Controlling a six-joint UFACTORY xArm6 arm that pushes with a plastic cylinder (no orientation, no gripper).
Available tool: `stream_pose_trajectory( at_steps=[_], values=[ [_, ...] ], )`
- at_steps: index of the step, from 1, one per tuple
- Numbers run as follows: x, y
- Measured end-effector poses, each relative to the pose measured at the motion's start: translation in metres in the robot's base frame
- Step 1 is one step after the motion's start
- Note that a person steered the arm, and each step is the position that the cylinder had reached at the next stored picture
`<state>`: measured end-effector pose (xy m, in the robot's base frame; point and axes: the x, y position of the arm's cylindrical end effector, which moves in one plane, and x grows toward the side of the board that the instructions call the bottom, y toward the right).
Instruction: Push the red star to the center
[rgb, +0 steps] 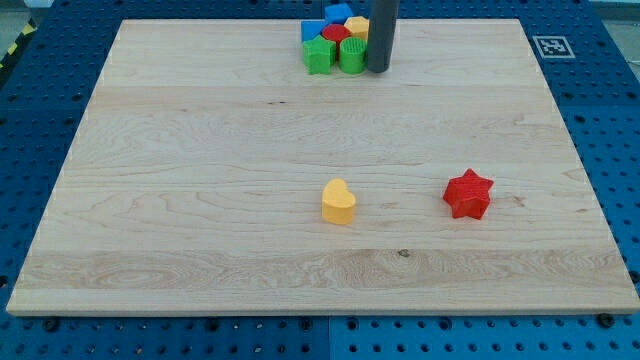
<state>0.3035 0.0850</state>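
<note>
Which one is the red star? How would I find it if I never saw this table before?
Start at the wooden board and look at its lower right part. Two blocks sit alone there, far from the cluster by my tip at the view's top. The red star is the right one, pointy and red; its neighbour is a yellow heart.

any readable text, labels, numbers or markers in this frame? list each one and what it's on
No readable words, brands or numbers anywhere in the camera view.
Only sign: a black-and-white square fiducial marker on the blue pegboard by the wooden board's top right corner; a pattern, not text.
The red star, the yellow block and the cluster of blocks by my tip: no markings visible.
</note>
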Motion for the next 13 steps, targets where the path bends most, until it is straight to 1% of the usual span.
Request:
stream_pose_trajectory(
  at_steps=[1,2,3,4,5,6,7,11,12,13],
  values=[
    [0.067,0.066],
    [0.151,0.157],
    [0.236,0.207],
    [0.267,0.190],
    [0.248,0.137],
    [0.233,0.113],
    [0.227,0.097],
    [0.169,-0.031],
    [0.163,-0.056],
    [0.156,-0.057]
  ],
)
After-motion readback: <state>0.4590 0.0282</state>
